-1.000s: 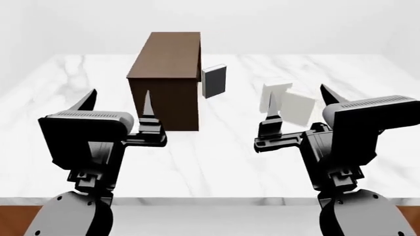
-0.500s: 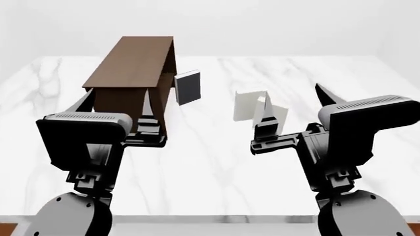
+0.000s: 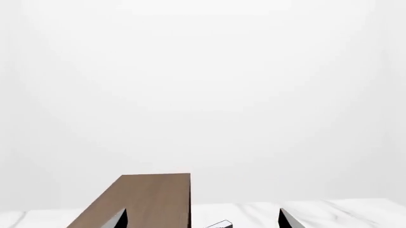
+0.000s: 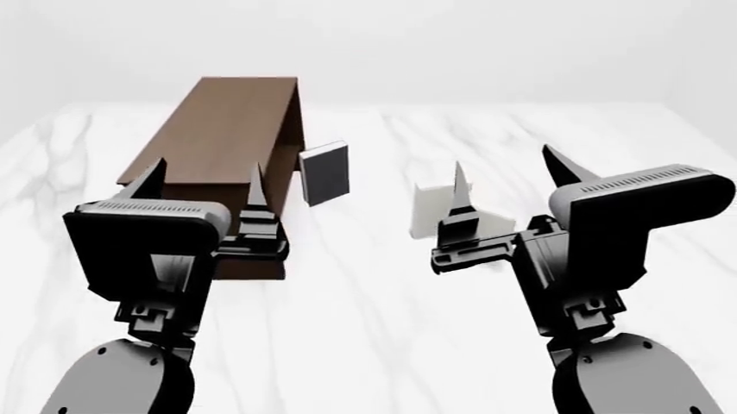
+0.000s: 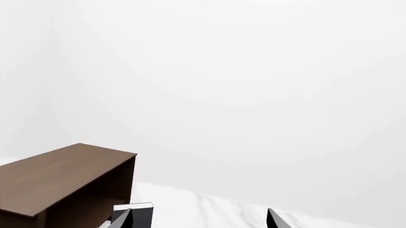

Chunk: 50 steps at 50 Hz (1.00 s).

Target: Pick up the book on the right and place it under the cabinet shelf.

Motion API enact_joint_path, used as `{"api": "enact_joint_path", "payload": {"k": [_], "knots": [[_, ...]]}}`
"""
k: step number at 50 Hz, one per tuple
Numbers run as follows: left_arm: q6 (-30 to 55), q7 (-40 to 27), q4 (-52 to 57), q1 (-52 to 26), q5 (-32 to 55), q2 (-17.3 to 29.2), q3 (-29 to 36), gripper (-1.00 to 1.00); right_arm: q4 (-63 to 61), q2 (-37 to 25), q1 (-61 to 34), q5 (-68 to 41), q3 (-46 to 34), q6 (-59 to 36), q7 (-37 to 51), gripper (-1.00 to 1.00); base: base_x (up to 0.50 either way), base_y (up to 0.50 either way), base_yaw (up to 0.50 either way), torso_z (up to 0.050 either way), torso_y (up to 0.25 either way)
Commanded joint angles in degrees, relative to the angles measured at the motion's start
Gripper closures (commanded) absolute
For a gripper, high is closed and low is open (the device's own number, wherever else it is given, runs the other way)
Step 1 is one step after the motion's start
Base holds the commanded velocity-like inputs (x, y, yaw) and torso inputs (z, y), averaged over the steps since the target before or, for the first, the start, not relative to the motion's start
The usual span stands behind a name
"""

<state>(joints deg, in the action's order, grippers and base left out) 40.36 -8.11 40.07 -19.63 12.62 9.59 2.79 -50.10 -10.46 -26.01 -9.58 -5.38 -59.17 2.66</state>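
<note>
The book (image 4: 496, 224) is a thin white one at the right of the marble table, mostly hidden behind my right gripper (image 4: 513, 181). That gripper hovers in front of it, open and empty. The cabinet shelf (image 4: 230, 129) is a long dark brown wooden box at the back left, also visible in the wrist views as the cabinet shelf (image 3: 149, 202) and the cabinet shelf (image 5: 63, 180). My left gripper (image 4: 203, 185) is open in front of its near end. In the wrist views, the left gripper (image 3: 203, 221) and right gripper (image 5: 198, 219) show only fingertips spread wide apart.
A dark grey book (image 4: 324, 172) stands upright just right of the cabinet, seen too as the dark grey book (image 5: 136, 211). A thicker white book (image 4: 429, 207) stands left of the thin one. The marble table (image 4: 368, 328) fills the foreground.
The head view has risen and moved in: the table's front edge has left the picture and the cabinet's top shows more. Both grippers stay open and empty.
</note>
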Motion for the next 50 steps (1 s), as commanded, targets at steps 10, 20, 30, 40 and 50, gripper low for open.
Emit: {"api": "enact_joint_path", "payload": {"k": [10,20,30,40,50], "knots": [[-0.14,-0.59,0.04,0.16,0.77,0.97,0.24,-1.0,-0.55,-0.42,-0.19,-0.92,-0.63,0.2,0.64,-1.0,0.31,0.14,0.0,0.0,0.002],[0.16,-0.9,0.34,-0.01,1.26,1.41,0.23,-1.0,-1.34,-0.45,-0.76,-1.51,-0.75,-0.88,1.07,-1.0,0.31,0.17,0.0,0.0,0.0],[0.27,-1.19,0.48,-0.26,1.65,1.79,0.33,-1.0,-1.34,-0.55,-0.67,-1.97,-0.75,-0.63,1.43,-1.0,0.31,0.24,0.0,0.0,0.001],[0.12,-1.53,0.41,-0.22,1.98,2.1,0.29,-1.0,-0.93,-0.61,-0.36,-2.47,-0.58,0.0,1.72,-1.0,0.31,0.25,0.0,0.0,0.001],[-0.2,-1.76,0.2,-0.17,2.31,2.36,0.37,-1.0,-0.5,-0.71,0.08,-2.81,-0.47,0.82,2.16,-1.0,0.32,0.12,0.0,0.0,0.0]]}}
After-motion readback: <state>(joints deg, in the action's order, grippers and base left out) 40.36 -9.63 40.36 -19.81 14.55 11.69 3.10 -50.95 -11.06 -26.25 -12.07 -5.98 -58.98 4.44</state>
